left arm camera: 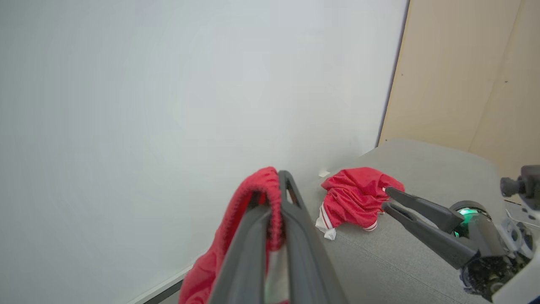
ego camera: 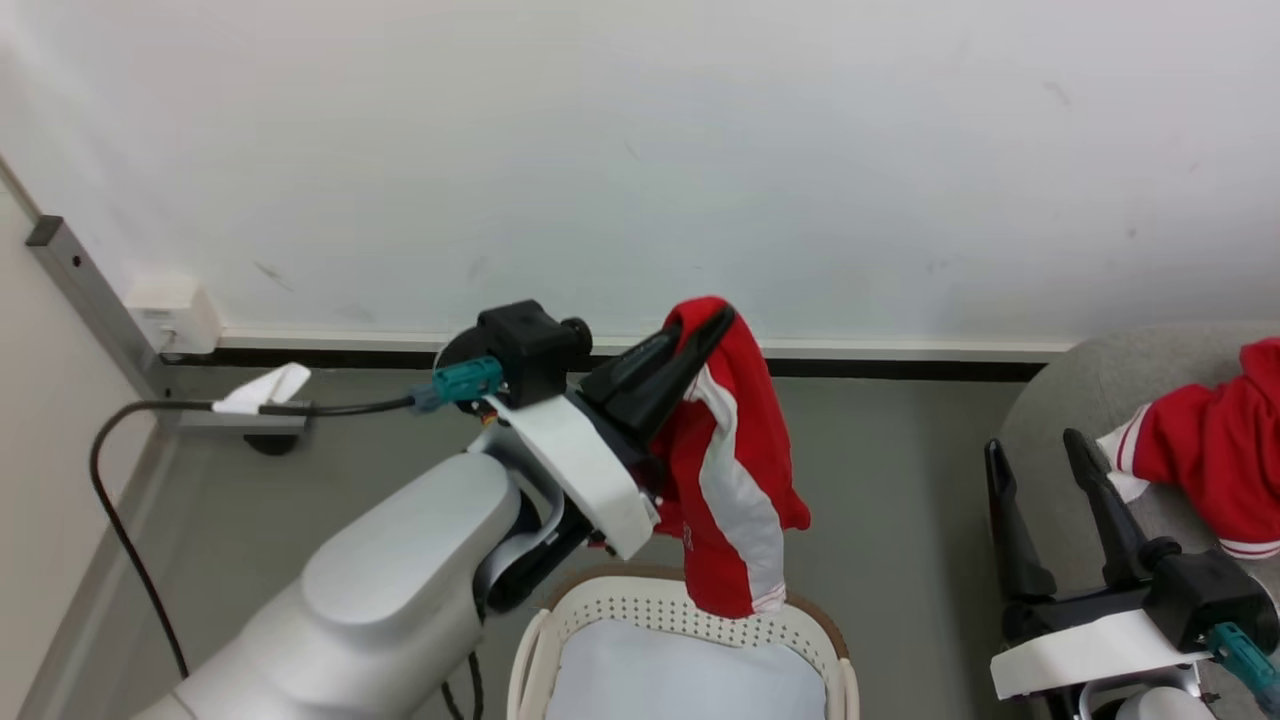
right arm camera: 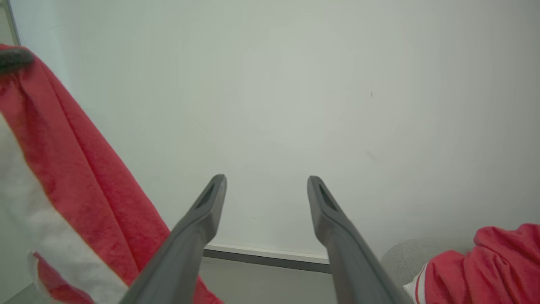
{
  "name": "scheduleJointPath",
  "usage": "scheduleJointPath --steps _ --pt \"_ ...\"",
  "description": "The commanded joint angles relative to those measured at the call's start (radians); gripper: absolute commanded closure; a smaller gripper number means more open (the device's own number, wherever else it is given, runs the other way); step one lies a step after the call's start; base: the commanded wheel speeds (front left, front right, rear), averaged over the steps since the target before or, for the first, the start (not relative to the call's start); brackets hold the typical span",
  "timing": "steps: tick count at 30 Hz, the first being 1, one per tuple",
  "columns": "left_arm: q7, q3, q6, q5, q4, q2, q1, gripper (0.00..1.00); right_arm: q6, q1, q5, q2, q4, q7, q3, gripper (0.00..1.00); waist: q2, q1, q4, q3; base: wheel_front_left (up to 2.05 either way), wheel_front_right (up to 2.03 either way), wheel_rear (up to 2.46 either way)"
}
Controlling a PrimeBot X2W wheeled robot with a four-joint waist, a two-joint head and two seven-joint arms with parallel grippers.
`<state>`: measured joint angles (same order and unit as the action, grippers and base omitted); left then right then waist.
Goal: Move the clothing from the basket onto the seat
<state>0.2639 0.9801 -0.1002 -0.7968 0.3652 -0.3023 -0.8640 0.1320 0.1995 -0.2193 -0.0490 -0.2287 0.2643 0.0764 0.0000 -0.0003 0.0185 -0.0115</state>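
Note:
My left gripper point(ego camera: 705, 325) is shut on a red garment with white panels point(ego camera: 735, 470), which hangs above the cream basket point(ego camera: 640, 605). In the left wrist view the fabric point(left arm camera: 257, 185) drapes over the shut fingers point(left arm camera: 295, 219). Another red garment point(ego camera: 1215, 445) lies on the grey seat point(ego camera: 1120, 385) at the right, and the left wrist view shows that garment point(left arm camera: 354, 198) too. My right gripper point(ego camera: 1035, 450) stands open beside the seat, nothing between its fingers point(right arm camera: 211, 202). It is just left of the lying garment point(right arm camera: 481, 266).
A pale blue-white pad point(ego camera: 690, 675) lies in the basket. A white wall point(ego camera: 640, 150) with a dark skirting runs behind. A black cable point(ego camera: 130, 530) and a grey metal post point(ego camera: 95, 295) stand at the left. Grey floor point(ego camera: 890, 480) separates basket and seat.

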Motion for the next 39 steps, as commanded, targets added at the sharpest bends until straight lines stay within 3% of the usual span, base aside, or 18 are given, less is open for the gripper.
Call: scheduleJointPath --steps 1,9,23,31,39 --pt "0.0 -0.008 0.005 0.019 -0.003 0.003 -0.013 1.0 -0.003 -0.015 -0.006 -0.003 -0.005 0.0 0.004 0.0 0.0 0.0003 0.011 0.009 0.0 0.0 0.0" --pt "0.0 -0.083 0.023 0.025 -0.023 0.024 -0.059 1.0 -0.003 -0.019 -0.026 -0.003 -0.021 0.0 0.067 0.0 0.0 0.0003 0.029 0.023 0.0 0.0 0.0" --pt "0.001 -0.119 0.025 0.046 -0.021 0.033 -0.031 1.0 -0.002 -0.013 -0.033 -0.015 -0.03 0.0 0.141 0.0 0.0 0.0003 0.024 0.044 0.0 0.0 0.0" --pt "0.001 -0.127 0.022 0.057 -0.027 0.051 -0.019 1.0 -0.002 0.017 -0.071 -0.082 -0.068 0.0 0.338 0.0 0.0 0.0003 0.035 0.054 0.0 0.0 0.0" --pt "0.001 -0.107 0.014 0.066 -0.037 0.079 -0.003 1.0 -0.003 0.095 -0.11 -0.084 -0.206 0.0 0.464 0.0 0.0 0.0003 0.074 0.069 0.0 0.0 0.0"
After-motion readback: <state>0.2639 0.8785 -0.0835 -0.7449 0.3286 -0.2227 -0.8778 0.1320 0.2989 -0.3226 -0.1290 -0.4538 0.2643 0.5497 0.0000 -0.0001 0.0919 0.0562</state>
